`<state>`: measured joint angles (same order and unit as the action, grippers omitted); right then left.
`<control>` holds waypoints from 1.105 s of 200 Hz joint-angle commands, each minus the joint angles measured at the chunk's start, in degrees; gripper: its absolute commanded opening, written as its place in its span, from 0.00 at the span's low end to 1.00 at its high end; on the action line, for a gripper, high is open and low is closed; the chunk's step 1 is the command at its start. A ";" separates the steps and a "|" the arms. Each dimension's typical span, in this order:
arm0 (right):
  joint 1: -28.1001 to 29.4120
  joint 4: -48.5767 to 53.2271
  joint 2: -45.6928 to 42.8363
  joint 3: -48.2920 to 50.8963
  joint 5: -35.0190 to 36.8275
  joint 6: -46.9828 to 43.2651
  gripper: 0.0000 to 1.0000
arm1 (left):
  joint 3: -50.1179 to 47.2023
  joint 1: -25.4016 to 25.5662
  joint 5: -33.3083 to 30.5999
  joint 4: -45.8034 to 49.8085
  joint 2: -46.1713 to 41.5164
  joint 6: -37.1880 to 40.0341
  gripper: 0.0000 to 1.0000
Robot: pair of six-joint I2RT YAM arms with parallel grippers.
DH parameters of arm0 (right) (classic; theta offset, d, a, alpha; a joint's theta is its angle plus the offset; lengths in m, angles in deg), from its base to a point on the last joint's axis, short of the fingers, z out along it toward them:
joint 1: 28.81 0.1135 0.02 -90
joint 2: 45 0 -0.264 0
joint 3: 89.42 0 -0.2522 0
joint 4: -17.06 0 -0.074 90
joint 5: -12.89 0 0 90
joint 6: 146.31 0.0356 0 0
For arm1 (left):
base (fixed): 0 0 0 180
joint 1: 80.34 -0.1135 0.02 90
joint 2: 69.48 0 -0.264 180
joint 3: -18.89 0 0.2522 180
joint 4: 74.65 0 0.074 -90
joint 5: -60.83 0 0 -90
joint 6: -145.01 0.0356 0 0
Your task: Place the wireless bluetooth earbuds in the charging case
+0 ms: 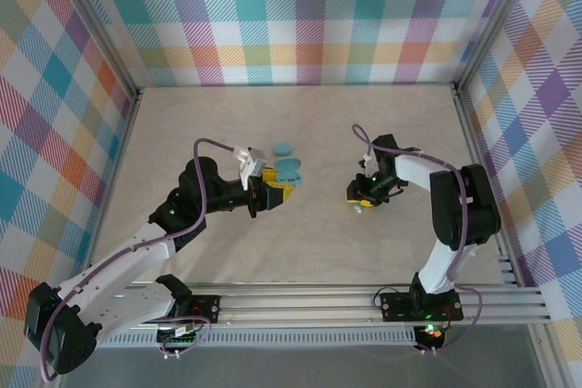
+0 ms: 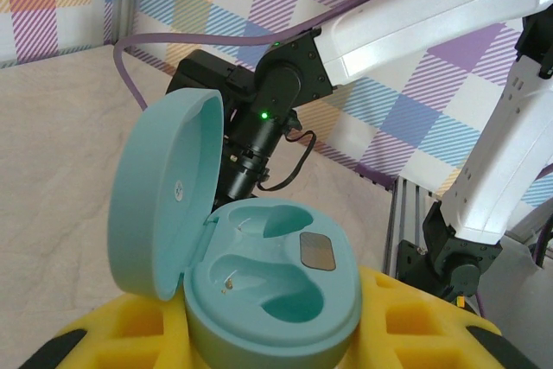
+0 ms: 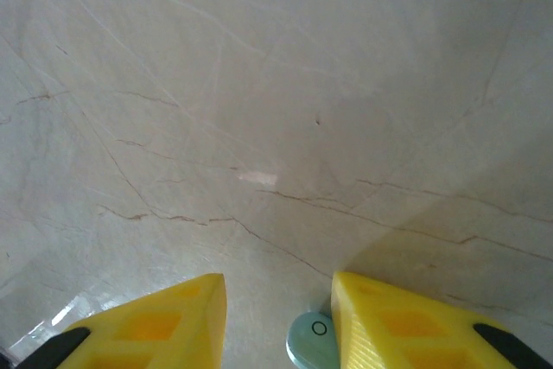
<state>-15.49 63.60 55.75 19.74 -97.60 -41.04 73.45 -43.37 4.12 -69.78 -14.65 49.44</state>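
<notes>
Up on the pale marble-look table (image 1: pixel 273 261), boxed in by those loud plaid walls (image 1: pixel 300 15), both arms are stretched toward the middle. The left arm (image 1: pixel 127 261) comes in on a long diagonal from the near-left corner. The right arm (image 1: pixel 455 215) stands near the right side and folds back down toward the centre, with a purple cable (image 1: pixel 362 141) looped over it.

The left gripper (image 1: pixel 275 194) has its yellow fingers (image 2: pixel 415 326) clenched on the charging case (image 2: pixel 276 300), a light blue-green pebble-shaped thing. It's gripped by the base, with the lid (image 2: pixel 160 205) flipped up and standing open on its hinge. From the left wrist view you look straight into the two moulded wells (image 2: pixel 268 287), facing up, with a little grey patch (image 2: pixel 318 251) beside them. Just beyond the held case, another light blue oval piece (image 1: pixel 282 146) lies on the table.

The right gripper (image 3: pixel 276 291) hangs low over the table, well apart from the case. Its fingers (image 3: pixel 173 317) are released, with a clear gap between them. One earbud (image 3: pixel 311 341), a tiny pale blue-grey round thing with a small ring mark on top, sits on the table down in that gap. It's snug against the inner side of one finger and clear of the other, so it's not pinched, and it's not in the case yet.
</notes>
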 commanded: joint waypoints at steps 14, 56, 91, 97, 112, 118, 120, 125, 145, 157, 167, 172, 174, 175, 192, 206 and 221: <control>0.21 1.88 -2.92 2.07 -2.61 1.30 0.38 | 0.14 -0.23 0.01 -0.77 -0.04 -0.50 0.00; 0.21 2.49 -4.39 3.55 -3.15 1.54 0.40 | 0.34 -0.23 0.04 -0.10 -0.40 -0.50 0.00; 0.21 2.73 -6.30 4.93 -3.88 1.87 0.40 | 0.25 -0.24 -0.25 -0.08 -0.85 -0.57 0.00; 0.21 2.73 -6.50 5.10 -3.81 1.83 0.40 | 0.25 -0.24 -0.25 -0.25 -0.82 -0.63 0.00; 0.21 2.56 -6.48 5.59 -3.39 1.78 0.40 | 0.25 -0.23 -0.12 -0.34 -0.72 -0.90 0.00; 0.21 2.49 -6.39 5.80 -3.54 1.85 0.40 | 0.33 -0.23 -0.03 -0.35 -0.75 -0.94 0.00; 0.21 2.52 -6.30 5.87 -3.53 1.87 0.40 | 0.34 -0.23 -0.07 -0.35 -0.75 -0.94 0.00; 0.21 2.31 -6.21 5.99 -3.81 1.94 0.40 | 0.38 -0.23 -0.08 -0.18 -0.74 -0.93 0.00; 0.21 1.52 -6.36 6.87 -4.52 2.42 0.39 | 0.45 -0.23 -0.16 0.26 -1.14 -0.94 0.00; 0.21 1.33 -6.49 7.26 -4.46 2.45 0.39 | 0.34 -0.23 -0.32 0.31 -1.40 -0.94 0.00; 0.21 1.33 -6.61 7.61 -4.39 2.44 0.39 | 0.34 -0.25 -0.34 0.36 -1.51 -0.94 0.00; 0.21 1.24 -6.72 7.89 -4.34 2.57 0.39 | 0.31 -0.23 -0.34 0.44 -1.59 -0.94 0.00; 0.21 1.24 -6.78 7.93 -4.31 2.55 0.39 | 0.33 -0.23 -0.34 0.45 -1.59 -0.94 0.00; 0.21 1.20 -6.79 7.98 -4.30 2.52 0.39 | 0.33 -0.23 -0.34 0.40 -1.62 -0.94 0.00; 0.21 0.91 -7.25 8.71 -4.21 2.81 0.37 | 0.34 -0.23 -0.41 0.54 -1.69 -1.03 0.00; 0.30 0.73 -7.48 9.07 -4.10 3.00 0.36 | 0.34 -0.23 -0.51 0.51 -1.70 -1.03 0.00; 0.39 0.76 -7.45 9.07 -3.96 3.09 0.36 | 0.42 -0.23 -0.45 0.56 -1.70 -1.03 0.00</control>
<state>-15.49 64.10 49.32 28.11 -100.57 -38.71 73.45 -43.37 4.12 -68.90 -15.24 48.77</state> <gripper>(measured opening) 0.360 0.320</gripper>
